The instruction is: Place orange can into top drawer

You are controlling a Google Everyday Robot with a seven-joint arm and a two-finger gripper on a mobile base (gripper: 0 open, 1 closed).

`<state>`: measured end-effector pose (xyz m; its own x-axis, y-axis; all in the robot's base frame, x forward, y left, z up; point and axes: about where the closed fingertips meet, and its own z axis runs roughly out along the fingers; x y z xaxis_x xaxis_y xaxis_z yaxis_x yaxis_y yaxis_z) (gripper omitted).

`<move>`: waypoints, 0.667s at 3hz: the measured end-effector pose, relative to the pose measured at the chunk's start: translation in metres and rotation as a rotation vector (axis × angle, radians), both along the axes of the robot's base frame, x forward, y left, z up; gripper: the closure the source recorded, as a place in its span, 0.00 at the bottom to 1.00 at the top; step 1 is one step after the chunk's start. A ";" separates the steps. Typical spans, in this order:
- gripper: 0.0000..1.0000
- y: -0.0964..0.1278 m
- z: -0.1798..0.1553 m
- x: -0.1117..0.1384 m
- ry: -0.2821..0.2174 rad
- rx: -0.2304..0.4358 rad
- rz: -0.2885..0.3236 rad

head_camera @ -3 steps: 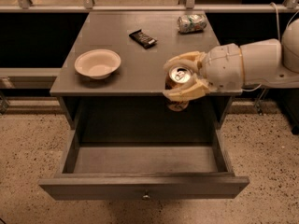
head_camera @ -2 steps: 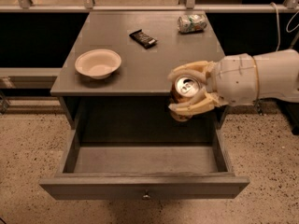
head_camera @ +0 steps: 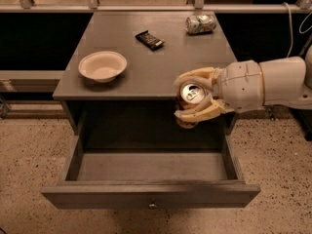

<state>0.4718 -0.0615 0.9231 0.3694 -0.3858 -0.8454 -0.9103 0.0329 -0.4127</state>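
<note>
Tool (head_camera: 181,98), cream two-finger type on a white arm reaching in from the right: clamped on the slim aluminium orange can (head_camera: 191,92), one finger on each side. The can is upright, silver top and pull tab facing up. It hangs in the air at the near edge of the flat grey wooden counter (head_camera: 156,67), right of centre, over the far right part of the drawer opening. The wide shallow grey top drawer (head_camera: 146,191) stands pulled out, floor bare; the can is not yet inside.

Step in hand, as I judge it: lowering into the drawer.
- Bring the tool nearer first so the can and wrist clear the counter lip.
- Descend straight, can vertical.
- Bias slightly left, away from the drawer's right wall.
- Release only with the base on the drawer floor; a slim can let go early would likely tip and roll.
- Withdraw upward, not sideways.

The shallow white bowl (head_camera: 102,66), dark snack bar (head_camera: 149,39) and pale green dented can (head_camera: 200,24) sit on the counter, well apart from the path.
</note>
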 end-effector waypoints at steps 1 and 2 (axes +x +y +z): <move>1.00 0.007 -0.061 0.026 0.048 0.056 -0.019; 1.00 0.003 -0.170 0.078 0.151 0.125 -0.116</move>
